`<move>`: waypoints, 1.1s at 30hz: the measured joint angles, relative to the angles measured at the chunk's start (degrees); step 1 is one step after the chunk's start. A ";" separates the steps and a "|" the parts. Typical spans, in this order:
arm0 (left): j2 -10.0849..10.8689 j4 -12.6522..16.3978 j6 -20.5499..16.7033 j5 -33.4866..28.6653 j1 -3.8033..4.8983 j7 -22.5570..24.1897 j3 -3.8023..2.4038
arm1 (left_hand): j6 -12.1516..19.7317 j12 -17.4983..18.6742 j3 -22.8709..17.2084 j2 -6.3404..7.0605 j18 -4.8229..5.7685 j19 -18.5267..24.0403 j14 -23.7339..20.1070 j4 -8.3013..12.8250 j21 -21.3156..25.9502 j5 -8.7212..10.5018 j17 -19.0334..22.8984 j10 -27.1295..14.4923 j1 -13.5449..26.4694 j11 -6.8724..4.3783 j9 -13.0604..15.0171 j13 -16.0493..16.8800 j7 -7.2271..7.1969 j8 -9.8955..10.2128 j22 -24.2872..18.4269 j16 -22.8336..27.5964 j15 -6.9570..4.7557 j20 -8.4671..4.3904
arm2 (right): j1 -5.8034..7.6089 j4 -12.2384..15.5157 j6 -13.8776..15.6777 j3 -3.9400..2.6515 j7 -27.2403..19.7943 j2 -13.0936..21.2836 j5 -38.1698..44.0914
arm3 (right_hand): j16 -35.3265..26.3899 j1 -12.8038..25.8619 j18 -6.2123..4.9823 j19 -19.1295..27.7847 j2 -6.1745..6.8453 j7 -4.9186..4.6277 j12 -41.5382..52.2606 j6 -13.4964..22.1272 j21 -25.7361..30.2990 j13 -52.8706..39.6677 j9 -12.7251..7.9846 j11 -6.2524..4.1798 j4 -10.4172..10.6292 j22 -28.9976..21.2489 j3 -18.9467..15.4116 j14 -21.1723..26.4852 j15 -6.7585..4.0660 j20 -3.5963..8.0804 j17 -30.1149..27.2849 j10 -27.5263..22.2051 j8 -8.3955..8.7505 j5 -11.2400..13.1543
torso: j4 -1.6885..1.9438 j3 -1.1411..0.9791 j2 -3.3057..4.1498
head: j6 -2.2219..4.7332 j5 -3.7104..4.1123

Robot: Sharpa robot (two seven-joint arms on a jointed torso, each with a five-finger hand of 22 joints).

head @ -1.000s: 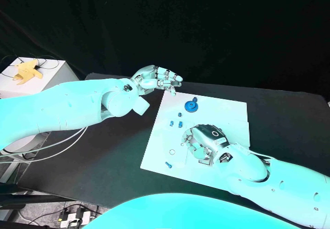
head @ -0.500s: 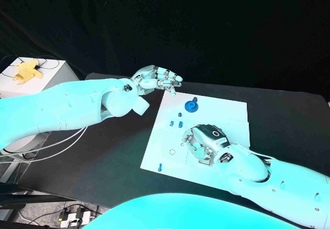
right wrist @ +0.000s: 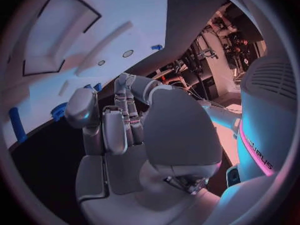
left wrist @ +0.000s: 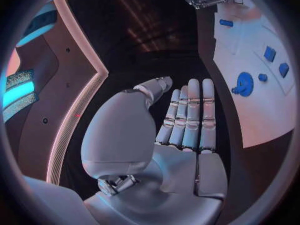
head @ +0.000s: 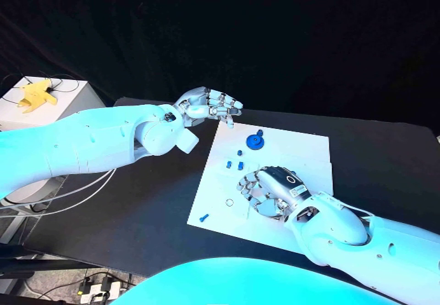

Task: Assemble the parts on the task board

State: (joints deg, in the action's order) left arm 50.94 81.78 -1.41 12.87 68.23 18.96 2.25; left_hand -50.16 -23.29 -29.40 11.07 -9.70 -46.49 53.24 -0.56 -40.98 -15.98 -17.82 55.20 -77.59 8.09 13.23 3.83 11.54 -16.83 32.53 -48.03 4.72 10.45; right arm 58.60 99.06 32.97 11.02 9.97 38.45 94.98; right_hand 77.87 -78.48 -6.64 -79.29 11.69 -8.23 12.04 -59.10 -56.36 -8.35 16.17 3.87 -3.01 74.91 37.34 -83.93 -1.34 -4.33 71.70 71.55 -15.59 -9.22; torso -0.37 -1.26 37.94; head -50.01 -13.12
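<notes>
The left hand [head: 209,107] hangs empty, fingers apart, off the board's [head: 307,149] far corner; small blue parts [head: 234,164] lie mid-board; the right hand [head: 275,189] hovers low, seemingly empty; lower it slowly, squarely onto one part.

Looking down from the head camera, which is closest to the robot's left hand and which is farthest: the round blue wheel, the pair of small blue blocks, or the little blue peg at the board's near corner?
From the left hand:
1. Round blue wheel, at the board's far end.
2. Pair of small blue blocks, mid-board, on its left side.
3. Little blue peg, at the near left corner of the board.
</notes>
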 measured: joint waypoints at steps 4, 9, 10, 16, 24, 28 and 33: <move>0.00 -0.04 0.05 0.00 0.00 -0.05 0.00 | 0.00 0.00 0.00 0.00 0.00 0.00 0.00 0.00 0.00 0.00 0.00 0.00 0.00 0.00 0.00 0.00 0.00 0.00 0.00 0.00 0.00 0.00 | 0.06 0.44 -1.12 0.00 -1.96 -0.19 -1.76 | 0.00 0.44 0.00 0.00 0.44 0.00 0.01 0.00 0.00 -0.40 0.00 -0.21 0.36 0.00 -1.41 0.00 0.00 0.00 0.11 0.42 0.34 -0.89 | 0.00 -0.02 0.00 | 0.00 0.00; -0.06 -0.08 0.11 0.01 0.00 -0.09 0.03 | 0.00 0.00 0.00 0.00 0.00 0.00 0.00 0.00 0.00 0.00 0.00 0.00 0.00 0.00 0.00 0.00 0.00 0.00 0.00 0.00 0.00 0.00 | 0.08 0.74 -2.66 0.01 -3.47 -0.75 -3.36 | 0.29 1.28 0.00 0.00 0.67 0.21 0.10 -0.21 0.00 -0.77 0.00 -0.53 1.04 0.00 -2.92 0.00 0.00 0.00 0.24 1.33 0.86 -0.89 | 0.00 -0.02 0.00 | 0.00 0.01; -0.07 -0.09 0.13 0.01 0.00 -0.10 0.03 | 0.00 0.00 0.00 0.00 0.00 0.00 0.00 0.00 0.00 0.00 0.00 0.00 0.00 0.00 0.00 0.00 0.00 0.00 0.00 0.00 0.00 0.00 | 0.08 0.73 -2.93 0.01 -3.66 -0.89 -3.59 | 0.29 1.28 0.00 0.00 0.67 0.28 0.10 -0.28 0.05 -0.85 0.00 -0.65 1.09 0.00 -3.22 0.00 0.00 0.00 0.24 1.46 0.86 -0.89 | 0.00 -0.02 0.00 | 0.00 0.02; -0.15 -0.15 0.20 0.01 0.00 -0.13 0.04 | 0.00 0.00 0.00 0.00 0.00 0.00 0.00 0.00 0.00 0.00 0.00 0.00 0.00 0.00 0.00 0.00 0.00 0.00 0.00 0.00 0.00 0.00 | 0.09 0.20 -4.79 0.02 -4.58 -2.05 -4.80 | 0.49 1.28 0.00 0.00 0.67 0.48 1.22 -0.48 0.82 -2.00 0.00 -0.75 1.34 -0.01 -4.32 0.00 0.00 0.00 0.24 2.35 1.55 1.61 | 0.02 -0.02 0.03 | 0.00 0.05; -0.29 -0.21 0.28 0.01 -0.01 -0.18 0.05 | 0.00 0.00 0.00 0.00 0.00 0.00 0.00 0.00 0.00 0.00 0.00 0.00 0.00 0.00 0.00 0.01 0.00 0.00 0.00 0.23 0.00 0.00 | 0.10 -1.18 -7.65 0.02 -5.02 -3.94 -5.58 | 0.58 1.29 0.00 -0.44 0.68 0.94 8.79 -0.94 1.57 -4.72 0.01 -1.44 2.08 0.04 -5.52 -0.20 -0.64 0.44 0.03 2.25 3.25 1.73 | 0.05 0.02 0.04 | 0.00 -0.07; -0.31 -0.24 0.30 0.01 -0.01 -0.19 0.06 | 0.00 0.00 0.00 0.00 0.00 0.00 0.00 0.00 0.00 0.00 -0.01 0.00 0.00 0.00 0.00 0.05 0.00 0.00 0.00 0.25 0.00 0.00 | 0.10 -1.95 -8.84 0.02 -4.78 -5.01 -5.59 | 0.70 1.60 0.00 -0.65 1.00 1.12 13.61 -1.09 1.79 -4.72 0.01 -2.13 2.54 0.04 -5.99 -0.20 -0.64 0.64 -0.01 0.83 3.86 1.78 | 0.09 0.02 0.07 | 0.00 -0.02; -0.38 -0.27 0.31 0.01 -0.01 -0.21 0.06 | 0.00 0.00 0.00 0.00 0.00 0.00 0.00 0.00 0.00 0.00 -0.01 0.00 0.00 0.00 0.01 0.05 0.00 0.00 0.00 0.24 0.00 0.00 | 0.10 -2.70 -9.54 0.02 -3.74 -6.30 -5.30 | 1.37 2.15 0.00 -1.06 1.55 1.21 19.66 -0.99 1.79 -19.74 0.08 -2.04 4.02 0.04 -6.96 -0.20 -0.63 0.63 0.53 -1.29 4.64 1.54 | 0.08 0.02 0.11 | 0.00 -0.02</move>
State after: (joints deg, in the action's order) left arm 50.56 81.52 -1.10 12.89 68.22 18.75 2.31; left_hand -50.17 -23.29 -29.40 11.08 -9.70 -46.49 53.24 -0.56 -40.98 -15.98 -17.83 55.20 -77.59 8.09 13.24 3.88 11.54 -16.83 32.53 -47.79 4.72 10.45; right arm 58.70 96.36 23.43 11.04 6.23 32.16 89.68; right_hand 79.24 -76.33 -6.64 -80.35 13.24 -7.02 31.71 -60.09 -54.57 -28.08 16.25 1.83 1.01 74.95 30.38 -84.13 -1.97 -3.70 72.22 70.26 -10.95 -7.68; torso -0.29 -1.24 38.05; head -50.01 -13.14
